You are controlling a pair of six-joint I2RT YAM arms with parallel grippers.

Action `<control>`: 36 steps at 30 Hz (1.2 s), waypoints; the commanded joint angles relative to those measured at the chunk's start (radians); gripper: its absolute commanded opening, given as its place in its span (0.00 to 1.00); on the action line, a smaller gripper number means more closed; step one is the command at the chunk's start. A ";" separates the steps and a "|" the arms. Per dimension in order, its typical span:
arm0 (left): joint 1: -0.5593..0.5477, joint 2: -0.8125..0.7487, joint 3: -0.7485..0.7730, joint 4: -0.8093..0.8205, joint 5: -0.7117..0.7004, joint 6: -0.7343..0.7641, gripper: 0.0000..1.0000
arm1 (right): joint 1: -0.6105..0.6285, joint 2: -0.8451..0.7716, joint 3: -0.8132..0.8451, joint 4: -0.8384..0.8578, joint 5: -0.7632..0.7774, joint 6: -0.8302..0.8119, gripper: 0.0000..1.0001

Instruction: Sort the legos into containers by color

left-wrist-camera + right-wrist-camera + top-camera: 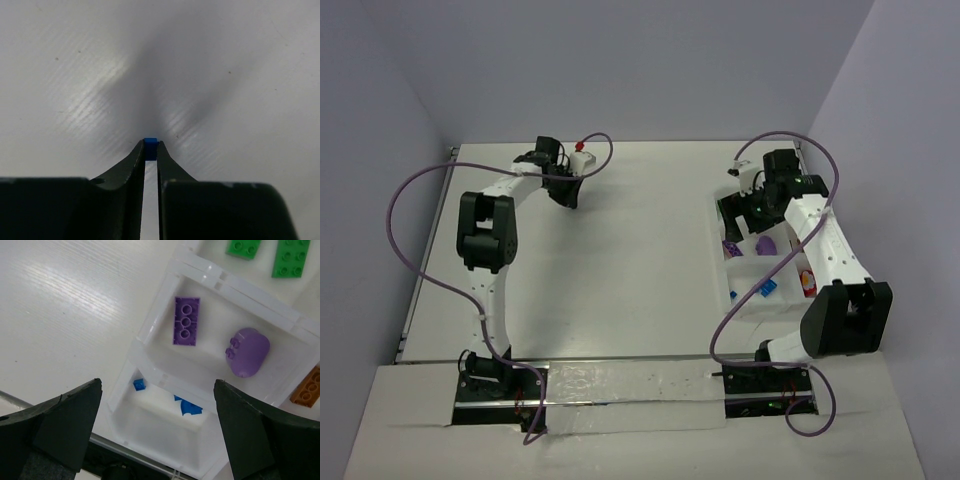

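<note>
My left gripper (151,145) is shut on a tiny blue brick (151,148), held at the fingertips just above the bare table; in the top view it (567,195) is at the far left-centre. My right gripper (156,387) is open and empty above the white tray (159,305), over its blue compartment; in the top view it (740,215) hangs above the tray's far end (720,262). That compartment holds small blue bricks (189,406). The one beyond holds a purple brick (186,321) and a rounded purple piece (247,352).
Green bricks (290,257) lie in the tray's far compartment and an orange brick (307,387) in one to the right. The top view shows a red piece (807,283) in the tray under the right arm. Grey walls surround the table.
</note>
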 commanded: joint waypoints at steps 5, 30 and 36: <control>0.004 -0.152 -0.044 -0.053 0.216 -0.145 0.00 | 0.156 0.043 0.117 0.116 -0.019 0.099 1.00; 0.010 -0.478 -0.544 1.247 0.868 -1.753 0.00 | 0.494 0.274 0.456 0.487 -0.221 0.225 0.90; 0.010 -0.454 -0.572 1.390 0.885 -1.872 0.00 | 0.537 0.339 0.503 0.466 -0.238 0.218 0.86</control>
